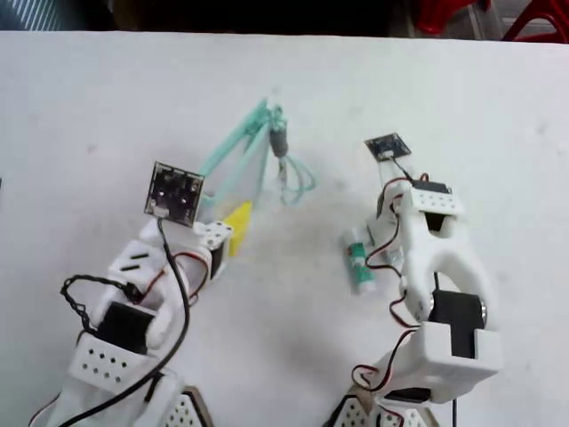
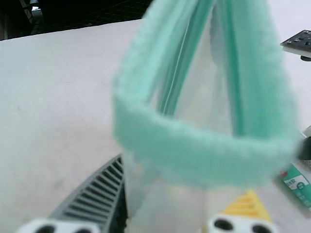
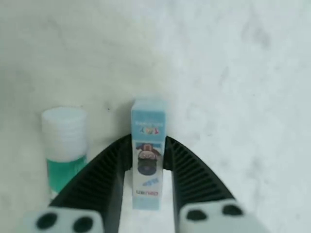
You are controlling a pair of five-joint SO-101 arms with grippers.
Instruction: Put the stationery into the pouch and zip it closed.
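The pouch point(image 1: 238, 169) is clear plastic with a mint-green zipper band point(image 2: 204, 155) and stands on edge left of the table's centre. Its mouth gapes in a loop. My left gripper point(image 2: 180, 199) is shut on the pouch's near end, with a grey finger point(image 2: 97, 199) on one side and a yellow one point(image 1: 238, 221) on the other. On the table, my right gripper point(image 3: 147, 141) is shut on a light-blue eraser point(image 3: 147, 121). A glue stick point(image 3: 63, 145) with a white cap and green body lies beside the eraser, apart from the fingers point(image 3: 104, 170).
The zipper pull and a looped mint cord point(image 1: 289, 173) trail from the pouch's far end. The glue stick point(image 1: 361, 269) lies between the two arms, right of the pouch. The white table point(image 1: 444, 89) ends at a dark far edge.
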